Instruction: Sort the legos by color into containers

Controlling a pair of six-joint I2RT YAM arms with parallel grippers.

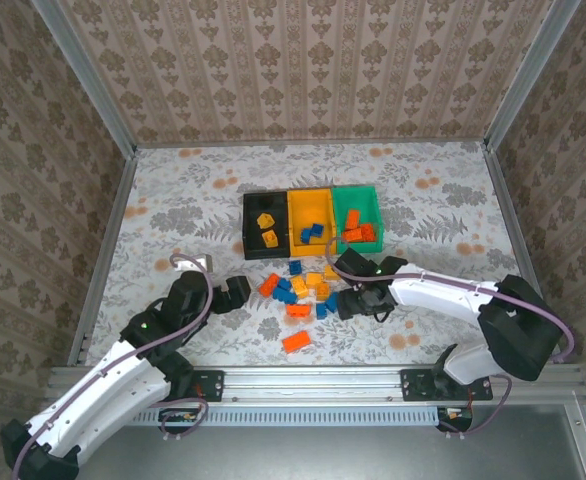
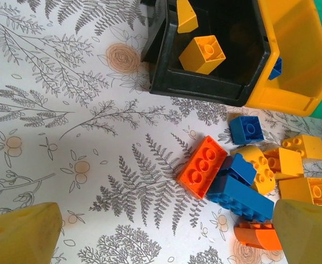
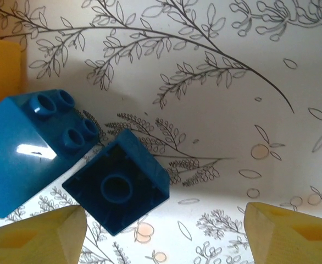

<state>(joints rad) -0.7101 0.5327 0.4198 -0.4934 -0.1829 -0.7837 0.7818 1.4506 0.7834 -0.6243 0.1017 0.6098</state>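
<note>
Mid-table, we see three containers (image 1: pixel 289 222) joined in a row: black bin (image 1: pixel 256 205), orange-yellow bin (image 1: pixel 308 208), green bin (image 1: pixel 365 205).

Counts inside:
- black: two yellow bricks (image 1: pixel 266 228)
- orange-yellow: two blue bricks (image 1: pixel 313 233)
- green: red-orange bricks (image 1: pixel 358 230), exact count we cannot tell

Loose legos (image 1: pixel 303 295) lie on the table just in front of the bins, between the two arms. We count roughly a dozen, in mixed colours. One red-orange brick (image 1: pixel 296 341) lies apart, nearer the bases.

In the left wrist view we count nine loose bricks: three blue, four yellow and two red-orange. The flat red-orange one (image 2: pixel 202 165) touches a blue brick (image 2: pixel 240 197).

Left gripper (image 1: pixel 235 292) is released, jaws wide with nothing between them. It sits left of the pile.

Right gripper (image 1: pixel 358 300) is at the pile's right edge, jaws apart and gripping nothing. Its wrist view shows two blue bricks touching each other, one with studs showing (image 3: pixel 23 154) and one upside down (image 3: pixel 117 187). The upside-down one lies at the mouth of the jaws, near one finger (image 3: pixel 34 239).
</note>
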